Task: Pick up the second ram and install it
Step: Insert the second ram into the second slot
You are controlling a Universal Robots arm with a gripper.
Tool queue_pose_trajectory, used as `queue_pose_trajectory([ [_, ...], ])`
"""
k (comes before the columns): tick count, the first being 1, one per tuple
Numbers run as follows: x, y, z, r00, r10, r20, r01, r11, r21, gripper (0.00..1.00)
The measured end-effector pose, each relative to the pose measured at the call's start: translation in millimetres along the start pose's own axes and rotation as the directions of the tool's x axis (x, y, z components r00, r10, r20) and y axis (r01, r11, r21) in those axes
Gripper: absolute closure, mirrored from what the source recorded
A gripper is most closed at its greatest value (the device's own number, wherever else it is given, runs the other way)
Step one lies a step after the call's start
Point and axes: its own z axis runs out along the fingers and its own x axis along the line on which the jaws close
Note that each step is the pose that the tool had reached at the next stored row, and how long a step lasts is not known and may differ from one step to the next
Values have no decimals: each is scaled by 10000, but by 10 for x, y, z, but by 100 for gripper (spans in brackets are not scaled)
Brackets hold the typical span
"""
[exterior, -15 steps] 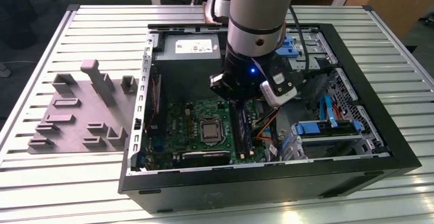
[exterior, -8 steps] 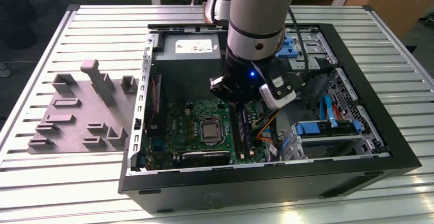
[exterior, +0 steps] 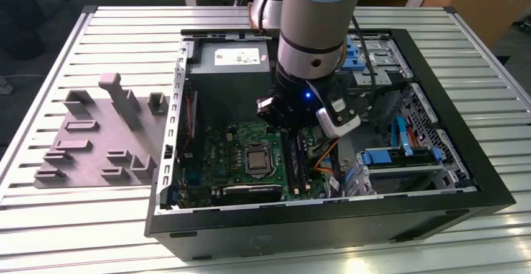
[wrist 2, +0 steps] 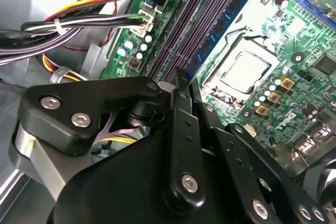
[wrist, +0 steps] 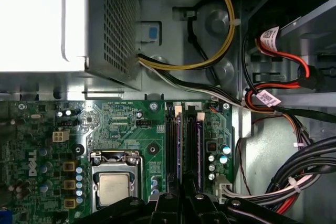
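Gripper (wrist 2: 181, 85) down over the motherboard (wrist: 131, 129) slots, pinched nearly closed on the second ram (wrist: 200, 150) (seated in a slot, apparently). Risk: tilted pressing, jamming one end against its latch.

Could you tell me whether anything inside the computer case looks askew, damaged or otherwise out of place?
Nothing stands out. The hand sits low over the memory slots of the green motherboard, sticks in the slots look straight in the first wrist view, and the cables lie bundled beside the board.
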Motion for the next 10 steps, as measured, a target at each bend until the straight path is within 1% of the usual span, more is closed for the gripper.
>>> queue_pose_trajectory([
  [2, 0, -8, 17, 10000, 8, -8, -8, 10000, 0, 86],
  [6, 0, -26, 42, 10000, 29, -54, -29, 10000, 1, 86],
  [10, 0, -29, 48, 10000, 40, -66, -40, 10000, 3, 86],
])
